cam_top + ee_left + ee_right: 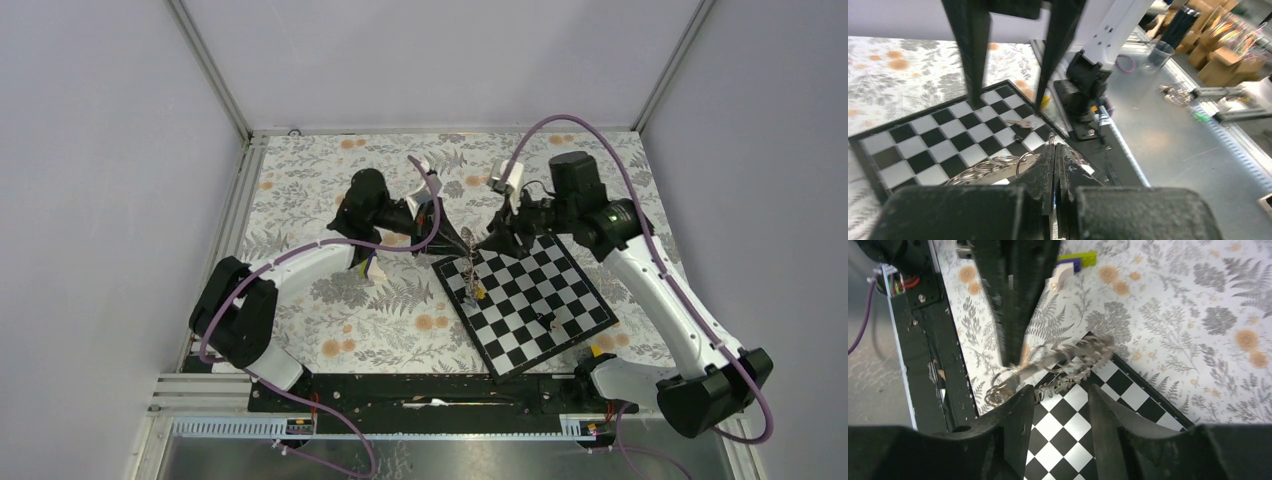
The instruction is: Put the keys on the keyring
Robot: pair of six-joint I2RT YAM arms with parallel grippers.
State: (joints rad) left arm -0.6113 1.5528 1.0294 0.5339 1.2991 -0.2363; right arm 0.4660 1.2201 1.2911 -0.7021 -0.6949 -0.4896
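My left gripper (pixel 462 240) is shut on the keyring (pixel 467 268), which hangs edge-on over the far left corner of the chessboard (pixel 560 280). In the left wrist view the shut jaws (pixel 1054 147) pinch its ridged metal rim (pixel 983 170). My right gripper (pixel 493 240) is open and empty just right of the ring; in the right wrist view (pixel 1060 392) the keyring (pixel 1073 352) hangs just beyond its fingertips. A yellow-headed key (pixel 480 292) shows at the ring's lower end; I cannot tell whether it hangs or lies. A dark-headed key (pixel 545 320) lies on the board (pixel 1020 123).
A small yellow block (pixel 597 352) lies off the board's near right edge, by the right arm's base. A lime-and-white wedge (pixel 1073 262) lies on the floral cloth left of the board. The black base rail (pixel 430 392) runs along the near edge.
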